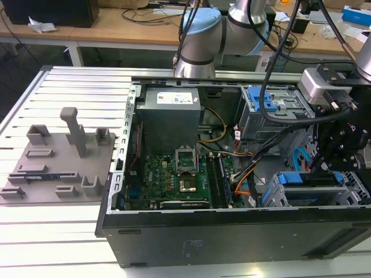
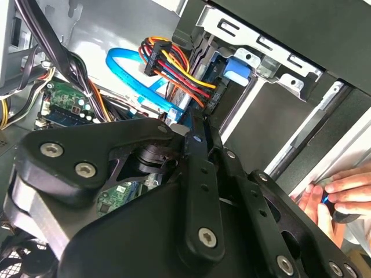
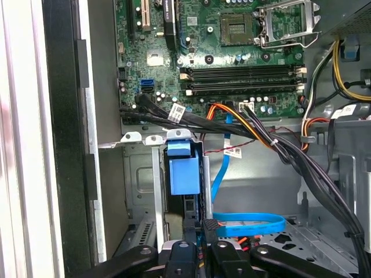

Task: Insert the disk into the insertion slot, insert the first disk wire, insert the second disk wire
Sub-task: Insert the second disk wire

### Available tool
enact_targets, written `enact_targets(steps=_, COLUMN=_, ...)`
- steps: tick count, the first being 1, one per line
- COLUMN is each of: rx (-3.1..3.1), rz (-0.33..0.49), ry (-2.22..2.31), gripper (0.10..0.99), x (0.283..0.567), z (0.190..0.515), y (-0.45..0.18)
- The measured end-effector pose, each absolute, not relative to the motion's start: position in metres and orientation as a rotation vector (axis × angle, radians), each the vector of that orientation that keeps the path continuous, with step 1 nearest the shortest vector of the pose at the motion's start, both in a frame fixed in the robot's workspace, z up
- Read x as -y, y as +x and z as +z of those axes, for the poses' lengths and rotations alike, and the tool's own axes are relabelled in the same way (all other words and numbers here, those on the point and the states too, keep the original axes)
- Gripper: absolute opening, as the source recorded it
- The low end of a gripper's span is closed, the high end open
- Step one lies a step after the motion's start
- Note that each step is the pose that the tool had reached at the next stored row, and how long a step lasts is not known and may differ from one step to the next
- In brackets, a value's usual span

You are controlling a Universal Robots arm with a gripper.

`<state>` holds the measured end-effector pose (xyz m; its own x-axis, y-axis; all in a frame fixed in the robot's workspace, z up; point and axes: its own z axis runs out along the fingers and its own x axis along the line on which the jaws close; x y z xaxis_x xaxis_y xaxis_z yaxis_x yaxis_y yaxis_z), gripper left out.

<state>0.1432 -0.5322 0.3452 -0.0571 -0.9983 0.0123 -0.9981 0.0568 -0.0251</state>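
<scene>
The black, bolted claw (image 1: 322, 168) hangs at the open case's right end in the exterior view, wrist bent downward; its fingers are almost shut. Just below it, the blue-framed disk (image 1: 310, 180) sits in the grey perforated insertion slot (image 1: 277, 200).

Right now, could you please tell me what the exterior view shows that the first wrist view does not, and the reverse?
Exterior view, not first wrist view: the grey fixture plate beside the computer case, and the arm's blue-capped joint. First wrist view, not exterior view: a small blue socket near the motherboard's edge. Both: the motherboard with its open processor socket, the looped blue cable, and the disk, its blue caddy end sitting in the insertion slot.
</scene>
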Motion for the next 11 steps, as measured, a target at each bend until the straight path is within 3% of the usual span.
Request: enact_targets(steps=11, rx=-2.277, rz=-0.041, ry=-2.151, gripper=0.173, x=0.5334, z=0.3357, y=0.1432)
